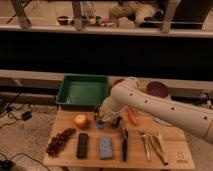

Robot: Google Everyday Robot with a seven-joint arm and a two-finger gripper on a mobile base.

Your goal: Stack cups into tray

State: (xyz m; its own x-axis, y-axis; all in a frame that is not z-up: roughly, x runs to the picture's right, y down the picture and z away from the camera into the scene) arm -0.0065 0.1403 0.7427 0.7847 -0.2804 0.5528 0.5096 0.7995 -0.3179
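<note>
A small light blue cup (pixel 101 123) stands on the wooden table between the apple and the carrot. My gripper (pixel 98 116) hangs at the end of the white arm (pixel 150 102), which reaches in from the right. It sits above the cup's rim, fingers shut; I cannot tell whether it grips the cup. The large green tray (pixel 82 102) lies behind the table's left half, with nothing inside it.
On the table (pixel 165 132) lie an apple (pixel 81 121), dark grapes (pixel 60 140), a black block (pixel 82 145), a blue sponge (pixel 105 148), a knife (pixel 124 145), a carrot (pixel 132 117) and utensils (pixel 155 145). A dark red bowl (pixel 157 89) sits behind the arm.
</note>
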